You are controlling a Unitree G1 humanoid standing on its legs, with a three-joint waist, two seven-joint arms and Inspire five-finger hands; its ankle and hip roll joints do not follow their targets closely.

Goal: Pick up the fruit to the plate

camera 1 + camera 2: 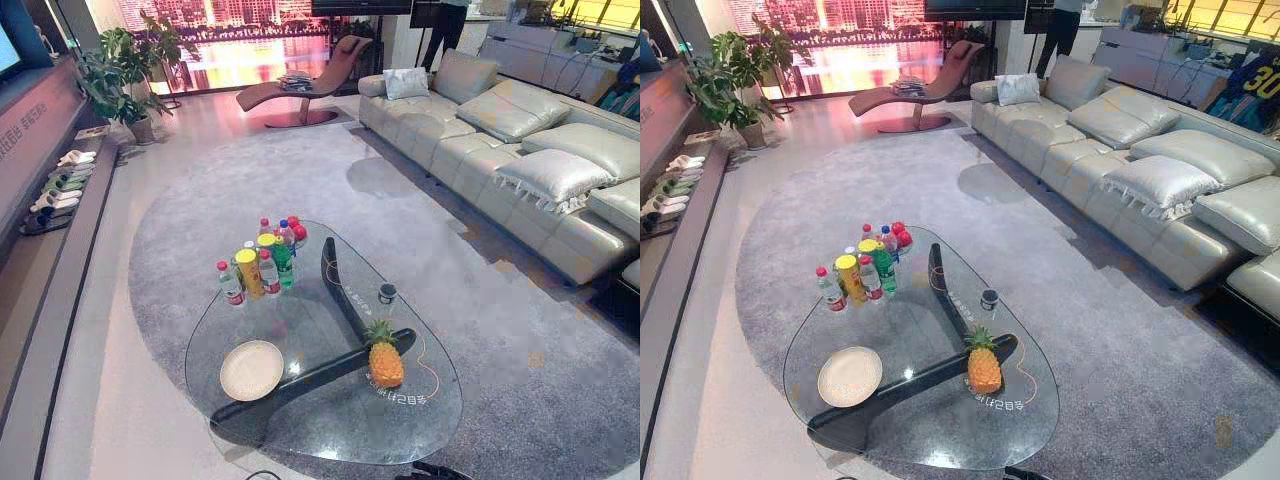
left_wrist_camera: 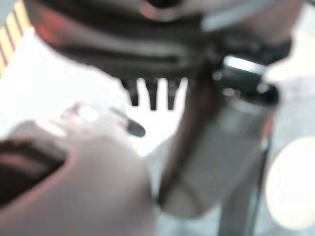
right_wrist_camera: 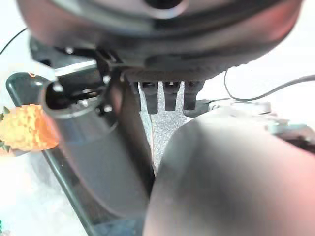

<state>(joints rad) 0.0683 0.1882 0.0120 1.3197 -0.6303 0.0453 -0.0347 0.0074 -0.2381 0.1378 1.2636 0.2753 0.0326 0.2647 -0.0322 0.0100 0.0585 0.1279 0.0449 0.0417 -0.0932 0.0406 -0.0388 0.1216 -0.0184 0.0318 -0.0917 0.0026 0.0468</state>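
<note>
1. Left eye view: the pineapple (image 1: 385, 360) lies on its side on the glass coffee table (image 1: 330, 445), over on my right side. The cream plate (image 1: 251, 370) lies bare to its left, with a clear gap between them. A cluster of bottles (image 1: 262, 262) sits farther back.
2. Right eye view: same layout, fruit not on the plate, nothing touching either.
3. Left wrist view: my left hand (image 2: 123, 49) hangs with its fingers (image 2: 152, 98) in a straight row, holding nothing. The pale round blur beyond is probably the plate.
4. Right wrist view: my right hand (image 3: 162, 29) has its fingers (image 3: 170, 96) straight and empty too. The pineapple shows past them, off to one side and untouched.
5. My read: the pickup isn't begun, so I'm at the approach. Next I'd bring the right hand in to the pineapple's body, wrap it below the crown and carry it across to the plate.
</note>
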